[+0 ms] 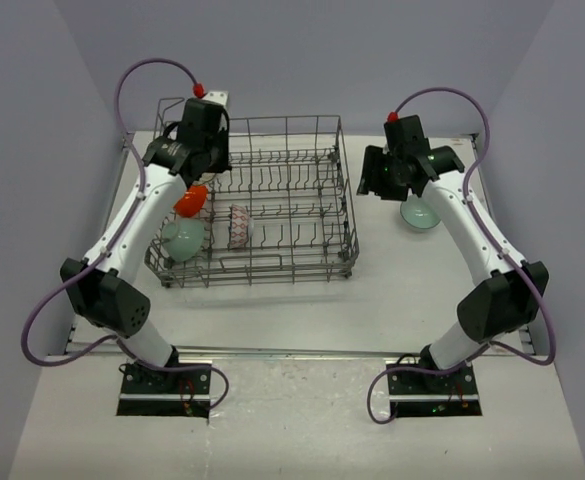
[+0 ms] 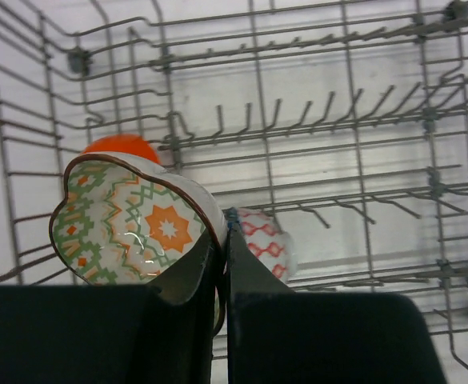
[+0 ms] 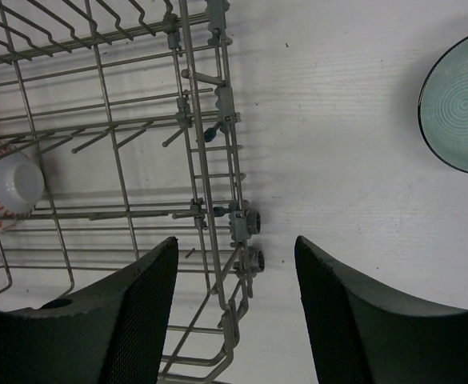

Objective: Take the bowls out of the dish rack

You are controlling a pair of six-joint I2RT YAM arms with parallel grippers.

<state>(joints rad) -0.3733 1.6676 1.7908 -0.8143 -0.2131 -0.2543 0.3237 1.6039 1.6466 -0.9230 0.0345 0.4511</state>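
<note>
Left claw (image 2: 224,230) pinches the patterned bowl (image 2: 130,228) by its rim, likely to set it down in the dish rack (image 1: 345,200); right claw (image 3: 235,246) hovers spread.

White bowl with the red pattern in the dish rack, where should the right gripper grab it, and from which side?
Pinch the top of its rim, coming straight down. The white bowl stands on edge among the tines of the dish rack, so only its upper edge is free; the wires would likely block a sideways reach by the right gripper.
</note>
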